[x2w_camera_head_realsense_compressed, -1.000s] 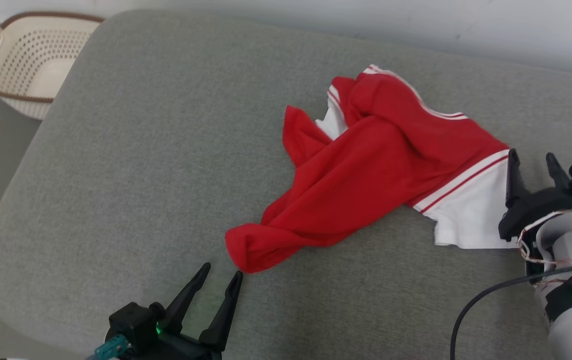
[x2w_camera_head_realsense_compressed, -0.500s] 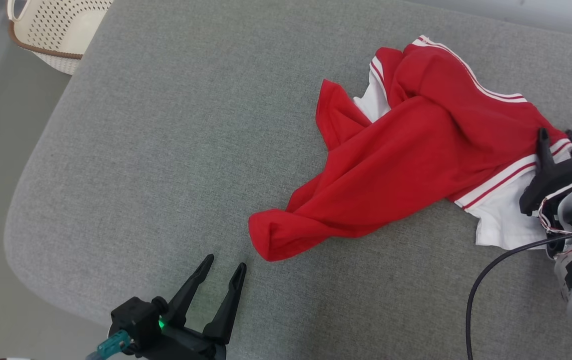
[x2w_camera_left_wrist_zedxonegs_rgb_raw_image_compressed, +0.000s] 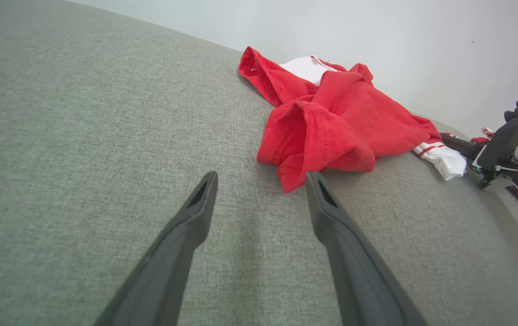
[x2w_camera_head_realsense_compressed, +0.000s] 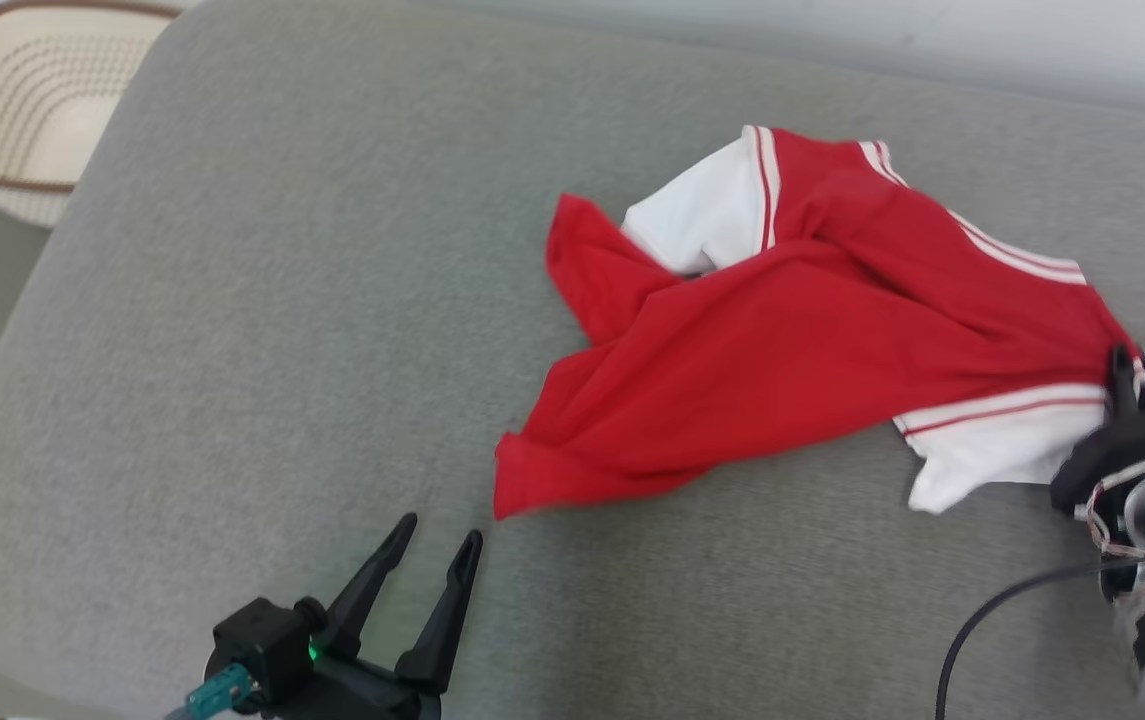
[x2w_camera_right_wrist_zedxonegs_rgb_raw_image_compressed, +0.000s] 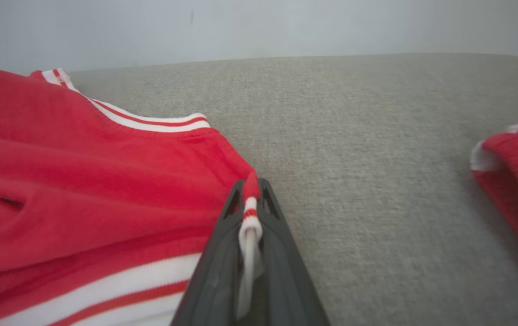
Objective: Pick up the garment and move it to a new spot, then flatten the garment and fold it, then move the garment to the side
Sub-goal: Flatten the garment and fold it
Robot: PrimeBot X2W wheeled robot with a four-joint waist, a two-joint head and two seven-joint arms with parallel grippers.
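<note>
The garment (x2w_camera_head_realsense_compressed: 792, 340) is a red shirt with white sleeves and striped trim, lying crumpled across the grey cushion (x2w_camera_head_realsense_compressed: 262, 330). My right gripper (x2w_camera_head_realsense_compressed: 1124, 372) is shut on the garment's right edge where the red meets the white sleeve; in the right wrist view the striped fabric (x2w_camera_right_wrist_zedxonegs_rgb_raw_image_compressed: 249, 217) is pinched between its closed fingers (x2w_camera_right_wrist_zedxonegs_rgb_raw_image_compressed: 281, 253). My left gripper (x2w_camera_head_realsense_compressed: 437, 535) stands open just short of the garment's lower-left red corner, with nothing between its fingers. The left wrist view shows that corner (x2w_camera_left_wrist_zedxonegs_rgb_raw_image_compressed: 317, 145) bunched just ahead of the fingertips (x2w_camera_left_wrist_zedxonegs_rgb_raw_image_compressed: 206, 183).
A cream perforated basket (x2w_camera_head_realsense_compressed: 12, 110) sits off the cushion's far left corner. A second piece of red cloth with white trim (x2w_camera_right_wrist_zedxonegs_rgb_raw_image_compressed: 516, 181) lies to the right of my right gripper. A pale wall (x2w_camera_head_realsense_compressed: 832, 30) runs behind the cushion.
My right gripper has closed on the garment's sleeve edge and pulled it, so the cloth has spread and its white far sleeve has come out. The head camera shifted. The left gripper stayed open.
</note>
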